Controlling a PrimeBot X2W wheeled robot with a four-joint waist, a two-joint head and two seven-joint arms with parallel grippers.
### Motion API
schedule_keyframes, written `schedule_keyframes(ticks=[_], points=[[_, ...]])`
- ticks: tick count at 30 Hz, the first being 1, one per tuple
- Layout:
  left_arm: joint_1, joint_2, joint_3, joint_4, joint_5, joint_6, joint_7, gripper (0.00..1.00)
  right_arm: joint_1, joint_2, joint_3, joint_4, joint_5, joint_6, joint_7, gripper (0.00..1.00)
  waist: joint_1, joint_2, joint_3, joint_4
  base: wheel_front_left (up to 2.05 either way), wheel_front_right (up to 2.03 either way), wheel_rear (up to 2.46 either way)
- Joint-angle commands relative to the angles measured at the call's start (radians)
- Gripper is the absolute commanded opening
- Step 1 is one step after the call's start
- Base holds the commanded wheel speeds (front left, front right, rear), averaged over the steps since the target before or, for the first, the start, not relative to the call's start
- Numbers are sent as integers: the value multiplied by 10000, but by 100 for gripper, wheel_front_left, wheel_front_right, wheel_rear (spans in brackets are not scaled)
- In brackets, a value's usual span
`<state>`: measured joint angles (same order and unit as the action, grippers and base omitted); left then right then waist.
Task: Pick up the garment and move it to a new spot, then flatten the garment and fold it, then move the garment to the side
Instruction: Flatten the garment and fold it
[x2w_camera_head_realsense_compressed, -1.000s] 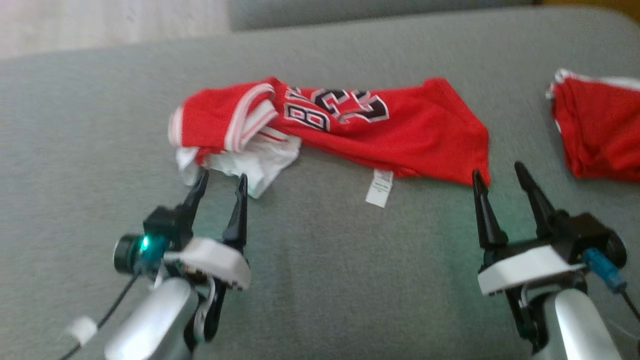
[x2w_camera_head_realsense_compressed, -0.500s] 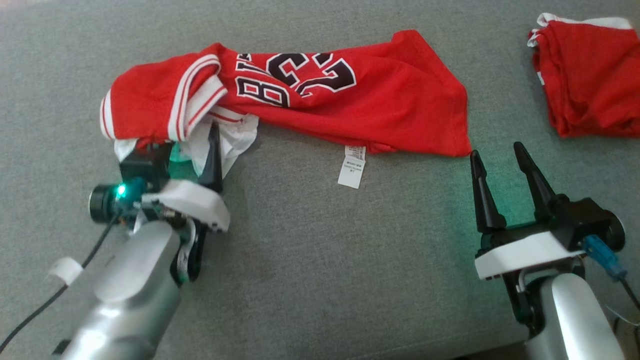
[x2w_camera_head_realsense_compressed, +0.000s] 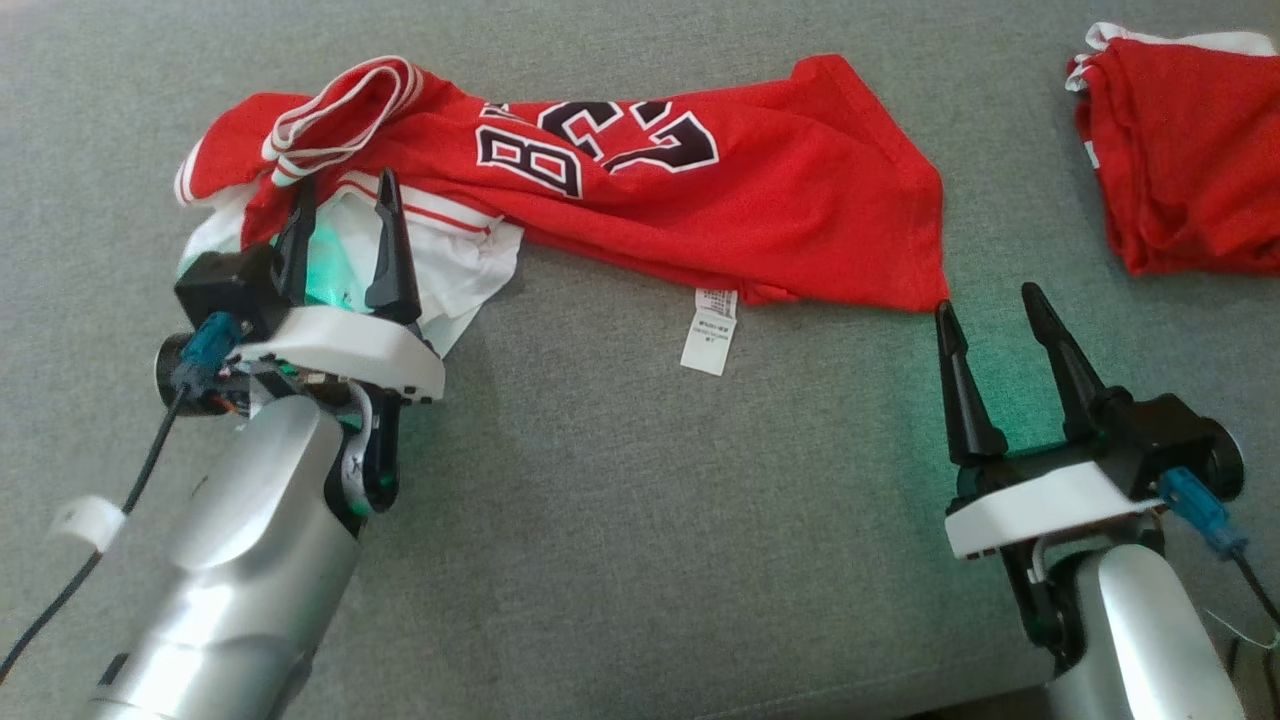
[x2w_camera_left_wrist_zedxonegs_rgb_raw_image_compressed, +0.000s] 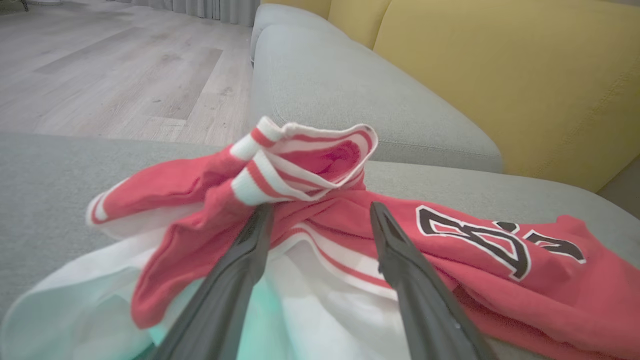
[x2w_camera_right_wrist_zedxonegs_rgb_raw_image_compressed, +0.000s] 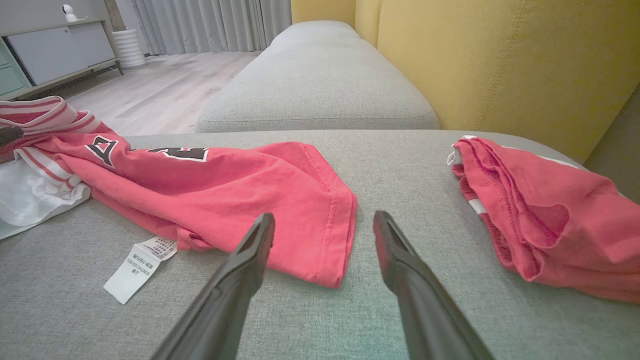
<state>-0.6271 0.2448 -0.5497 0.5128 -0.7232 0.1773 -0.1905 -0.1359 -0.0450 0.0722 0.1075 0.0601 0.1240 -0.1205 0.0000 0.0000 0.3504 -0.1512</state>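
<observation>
Red garment (x2w_camera_head_realsense_compressed: 640, 200) lies under left jaws, just beyond right jaws.

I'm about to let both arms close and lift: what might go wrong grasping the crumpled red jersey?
1. The open left gripper straddles bunched red-and-white striped trim and white lining; closing may pinch several layers, lifting the red jersey twisted.
2. The open right gripper has only the jersey's corner tip between its fingers; that bite may slip.
3. The second red garment lies close by; a wide swing might drag it.
</observation>
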Motion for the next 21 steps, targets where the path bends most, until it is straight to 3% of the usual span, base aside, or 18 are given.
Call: schedule_keyframes(ticks=[1, 10, 11, 12, 13, 14, 15, 21], points=[[-390, 257, 382, -265, -91, 76, -7, 100, -332, -52, 266, -279, 10, 67, -129, 100, 0, 0, 34, -16, 0, 0, 0], [-700, 588, 22, 496, 79, 335, 1090, 100, -431, -52, 269, -173, 26, 67, -193, 100, 0, 0, 179, -114, 0, 0, 0], [-702, 588, -18, 568, 86, 356, 1177, 77, -437, -52, 267, -158, 27, 67, -197, 100, 0, 0, 179, -117, 0, 0, 0], [-718, 624, -132, 650, 177, 368, 1279, 47, -443, -52, 267, -145, 31, 67, -202, 100, 0, 0, 178, -119, 0, 0, 0], [-731, 638, -217, 722, 237, 386, 1367, 33, -447, -52, 267, -132, 36, 67, -211, 100, 0, 0, 175, -117, 0, 0, 0], [-739, 635, -285, 774, 271, 390, 1436, 6, -451, -52, 270, -120, 40, 67, -219, 100, 0, 0, 171, -113, 0, 0, 0], [-742, 626, -332, 803, 290, 383, 1472, 0, -454, -52, 273, -111, 48, 67, -226, 100, 0, 0, 164, -107, 0, 0, 0], [-635, 595, -408, 675, 330, 359, 1225, 0, -418, -52, 168, -68, 33, 67, -245, 100, 0, 0, 25, 52, 0, 0, 0]])
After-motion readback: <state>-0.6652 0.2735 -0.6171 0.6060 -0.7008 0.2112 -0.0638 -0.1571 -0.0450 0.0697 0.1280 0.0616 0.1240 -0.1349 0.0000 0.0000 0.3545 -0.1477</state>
